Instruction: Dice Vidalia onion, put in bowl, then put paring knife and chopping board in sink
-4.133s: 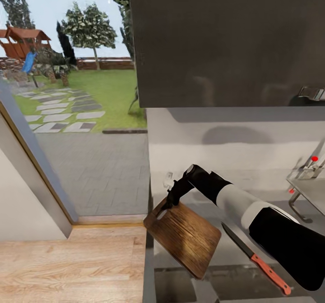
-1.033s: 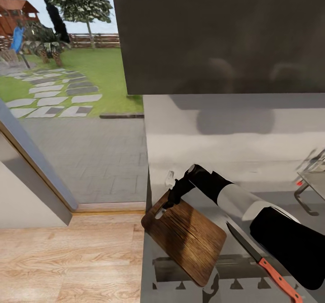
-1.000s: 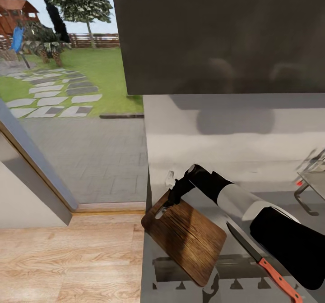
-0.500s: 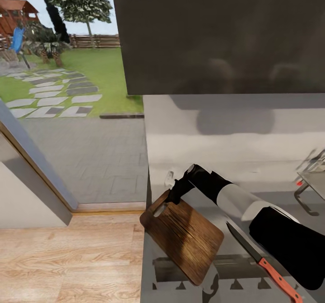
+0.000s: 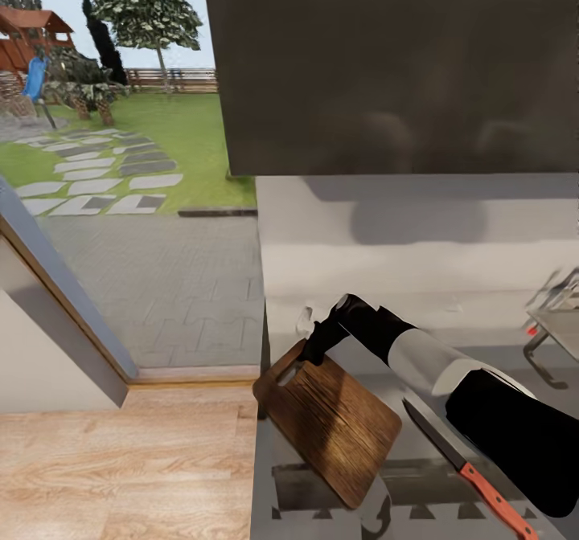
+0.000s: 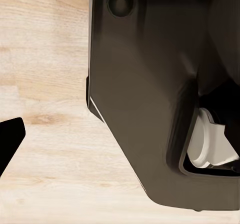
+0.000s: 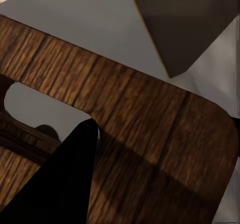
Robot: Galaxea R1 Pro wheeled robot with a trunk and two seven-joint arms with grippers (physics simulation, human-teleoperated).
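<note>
Kitchen corner with a big window onto a garden at left, dark wall cabinet (image 5: 386,66) overhead, wood floor (image 5: 121,468) below. My right arm (image 5: 450,379) reaches in from lower right, forearm angled up and leftward, wrist bent down so the right gripper (image 5: 310,355) meets the handle-slot end of the chopping board (image 5: 334,423). In the right wrist view one dark finger (image 7: 65,179) sits at the slot edge on the board (image 7: 150,129); I read the jaws as clamped on the board's end.

Board sits at the left end of the grey countertop (image 5: 386,387), slot corner hanging past the edge, long axis diagonal, slot end far-left.

Paring knife (image 5: 462,464) lies just right of it, roughly parallel, blade tip far-left, red handle toward me. Raised metal rack at far right.

Left wrist view: robot's dark body (image 6: 160,94) over floor; left jaws' state I cannot tell.
</note>
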